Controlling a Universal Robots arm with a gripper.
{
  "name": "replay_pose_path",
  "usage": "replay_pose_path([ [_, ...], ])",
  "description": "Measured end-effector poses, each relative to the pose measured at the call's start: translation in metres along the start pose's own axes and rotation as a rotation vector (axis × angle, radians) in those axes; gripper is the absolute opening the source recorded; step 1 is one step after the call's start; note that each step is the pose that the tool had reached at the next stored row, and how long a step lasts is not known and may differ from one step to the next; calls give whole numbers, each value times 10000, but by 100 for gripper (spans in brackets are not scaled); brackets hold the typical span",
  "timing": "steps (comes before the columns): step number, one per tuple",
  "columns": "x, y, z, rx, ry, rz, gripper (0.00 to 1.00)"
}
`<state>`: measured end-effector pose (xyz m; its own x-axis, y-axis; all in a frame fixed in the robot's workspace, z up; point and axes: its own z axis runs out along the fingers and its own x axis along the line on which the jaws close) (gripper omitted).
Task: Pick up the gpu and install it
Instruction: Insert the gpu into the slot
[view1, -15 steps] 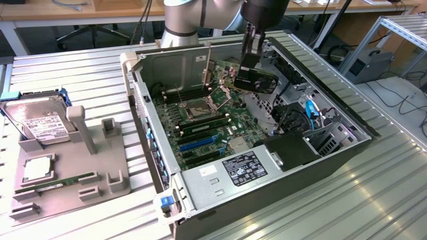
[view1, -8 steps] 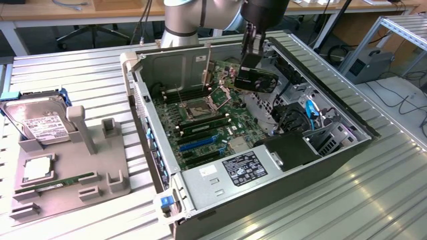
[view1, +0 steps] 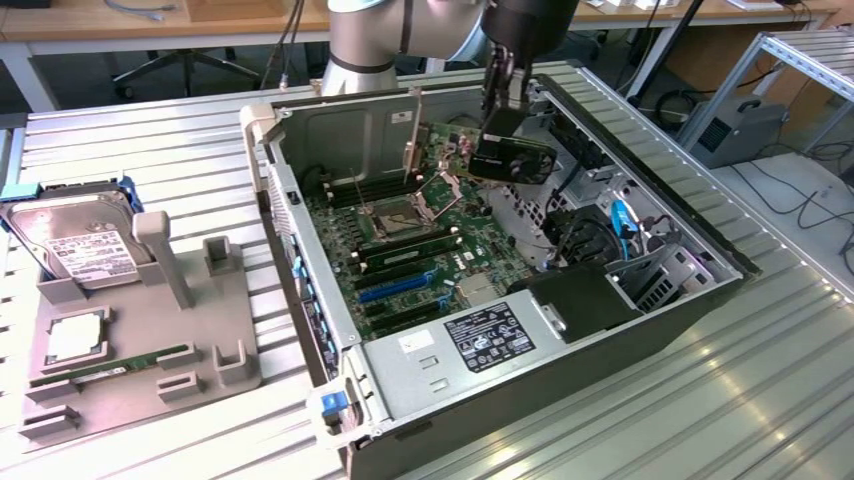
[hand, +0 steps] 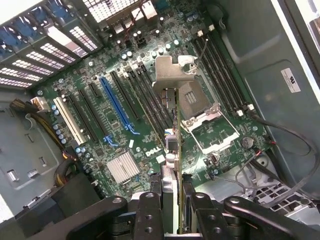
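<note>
Gpu (view1: 513, 158) hangs above the motherboard (view1: 416, 250) inside the open case (view1: 286, 190) lying on the desk (view1: 747, 400). It is near the case's far wall, with open board around it. The end effector (view1: 503, 108) sits directly above, clamped narrow on its upper edge. From the wrist the card shows edge-on, its faces hidden, with the pale bracket (hand: 171, 75) farthest from the fingers (hand: 150, 212).

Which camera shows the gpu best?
The exterior view: the gpu hangs from the gripper over the open computer case, broad face visible. The wrist view sees it edge-on, a thin strip ending in its metal bracket.
</note>
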<state>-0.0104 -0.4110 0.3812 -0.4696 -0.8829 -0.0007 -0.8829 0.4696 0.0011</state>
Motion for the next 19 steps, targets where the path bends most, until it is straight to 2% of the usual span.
replay_pose_path([
  [19,0,0,0,0,1,-920,27],
])
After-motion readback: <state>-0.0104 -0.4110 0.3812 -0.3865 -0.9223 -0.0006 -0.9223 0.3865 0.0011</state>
